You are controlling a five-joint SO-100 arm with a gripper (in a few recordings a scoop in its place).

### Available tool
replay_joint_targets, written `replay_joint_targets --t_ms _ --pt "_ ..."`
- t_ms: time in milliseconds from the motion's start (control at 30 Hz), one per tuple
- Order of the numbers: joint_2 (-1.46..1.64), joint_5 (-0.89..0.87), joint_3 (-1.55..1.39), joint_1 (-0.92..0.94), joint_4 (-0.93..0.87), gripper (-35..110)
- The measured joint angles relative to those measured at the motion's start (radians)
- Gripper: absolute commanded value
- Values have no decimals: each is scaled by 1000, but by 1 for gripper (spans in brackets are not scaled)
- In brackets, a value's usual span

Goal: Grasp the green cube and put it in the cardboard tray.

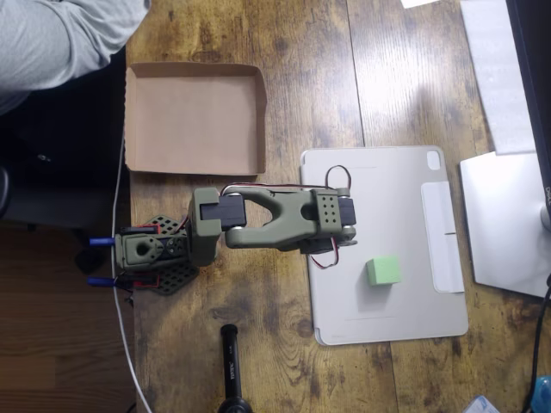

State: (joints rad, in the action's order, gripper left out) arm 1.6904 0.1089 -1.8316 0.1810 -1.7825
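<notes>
Overhead view: matte green cube (383, 270) on smooth grey slab (405, 198) (lower right) — cardboard tray (195, 163) upper left; gripper's opening can't be judged.

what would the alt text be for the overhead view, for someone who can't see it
An olive-green robot arm lies folded over a wooden table, reaching onto a pale grey tablet-like slab where a mint-green cube sits untouched, just right of the arm's tip. An empty cardboard tray lies at upper left, and a person's grey sleeve shows in the top-left corner.
</notes>
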Motion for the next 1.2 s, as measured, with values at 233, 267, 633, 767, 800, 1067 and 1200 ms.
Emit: replay_joint_targets --t_ms 233,267,633,767,800,1067,1200 --pt "44 -98 -18 6 34 0" --pt "46 -103 -18 6 34 0" --pt "61 -104 -18 6 34 0" --pt "64 -104 -9 12 77 1" --pt "72 -104 5 17 92 1" --pt "103 18 270 152 244 13" --pt "109 94 439 183 256 18"
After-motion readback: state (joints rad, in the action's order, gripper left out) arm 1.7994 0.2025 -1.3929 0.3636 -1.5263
